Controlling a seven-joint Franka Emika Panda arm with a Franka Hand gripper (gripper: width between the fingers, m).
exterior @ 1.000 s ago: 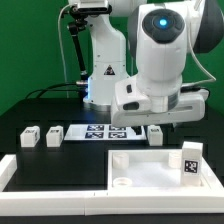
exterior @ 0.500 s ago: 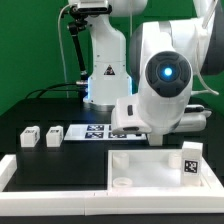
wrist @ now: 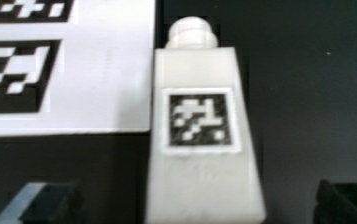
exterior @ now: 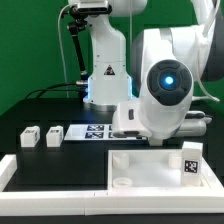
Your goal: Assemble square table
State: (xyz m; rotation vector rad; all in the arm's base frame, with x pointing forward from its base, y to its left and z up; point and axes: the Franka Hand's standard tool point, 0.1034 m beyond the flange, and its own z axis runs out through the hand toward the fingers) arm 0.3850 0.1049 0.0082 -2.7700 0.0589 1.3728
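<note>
Arm [exterior: 165,85]: is leaning low over the bench [exterior: 60,160] and is filling the right side of the exterior view, hiding the gripper there.
Border rails [exterior: 50,190]: are lying along the near edge of the bench, well apart from the gripper.
Tabletop [exterior: 150,165]: is lying flat with its corner sockets facing up. It is sitting near the gripper, on the camera's side of it and toward the exterior view's right.
Marker board [exterior: 95,132]: is lying flat just beside the gripper, and its tags are showing in the wrist view next to the leg below.
Gripper [wrist: 193,205]: is hanging over the bench with its fingers [wrist: 42,200] spread apart, one on each side of a leg and clear of it, gripping nothing.
Leg under the gripper [wrist: 201,110]: is lying on its side between the spread fingers, tag facing up and its round peg pointing away from the gripper. It is running along the marker board's edge.
Leg on the tabletop [exterior: 190,160]: is standing upright at the slab's corner on the exterior view's right, apart from the gripper.
Two loose legs [exterior: 28,137] [exterior: 54,134]: are resting side by side on the bench, beyond the marker board from the gripper.
</note>
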